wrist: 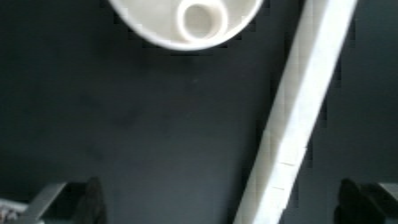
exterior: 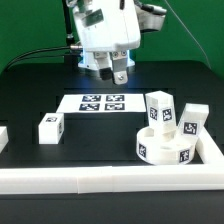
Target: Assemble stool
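Observation:
The round white seat (exterior: 163, 148) with tags on its side sits on the black table at the exterior view's right, close to the front rail. One leg block stands upright and another leans just behind it; whether they touch it I cannot tell. A third leg block (exterior: 50, 127) stands alone at the left. My gripper (exterior: 113, 72) hangs open and empty above the table, in front of the marker board (exterior: 103, 103). In the wrist view the seat (wrist: 178, 28) shows as a white round shape with an oval hole, and my gripper (wrist: 214, 205) has dark fingers (wrist: 63, 200) wide apart.
A long white border rail (exterior: 100, 178) runs along the front and turns up the right side (exterior: 214, 150). In the wrist view a rail (wrist: 299, 110) crosses the black table diagonally between the fingers. A small white piece (exterior: 3, 138) lies at the left edge.

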Controlling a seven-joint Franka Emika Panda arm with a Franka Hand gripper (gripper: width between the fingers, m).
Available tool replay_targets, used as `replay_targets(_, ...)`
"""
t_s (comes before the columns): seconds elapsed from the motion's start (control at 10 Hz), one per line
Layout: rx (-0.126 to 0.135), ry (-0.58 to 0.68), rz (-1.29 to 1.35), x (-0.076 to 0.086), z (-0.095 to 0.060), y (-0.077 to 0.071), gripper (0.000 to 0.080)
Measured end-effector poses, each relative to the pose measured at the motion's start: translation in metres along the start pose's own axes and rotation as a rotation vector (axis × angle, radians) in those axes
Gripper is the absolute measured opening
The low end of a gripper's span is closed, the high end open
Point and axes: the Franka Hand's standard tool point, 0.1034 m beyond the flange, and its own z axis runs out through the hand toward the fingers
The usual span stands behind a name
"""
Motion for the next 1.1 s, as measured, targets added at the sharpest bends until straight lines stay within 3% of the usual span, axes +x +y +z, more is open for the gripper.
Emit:
replay_targets(0.2, 0.014, 0.007, -0.009, 0.007, -0.004, 0.0, 0.0649)
replay_targets(0.6, 0.009, 0.006, -0.028, 0.008, -0.003, 0.002, 0.0649)
replay_targets(0.9, -0.054, -0.052, -0.339, 0.045, -0.012, 0.024, 0.0649)
replay_targets(1.1, -0.06, -0.078, -0.377, 0.058, -0.019, 0.024, 0.0649)
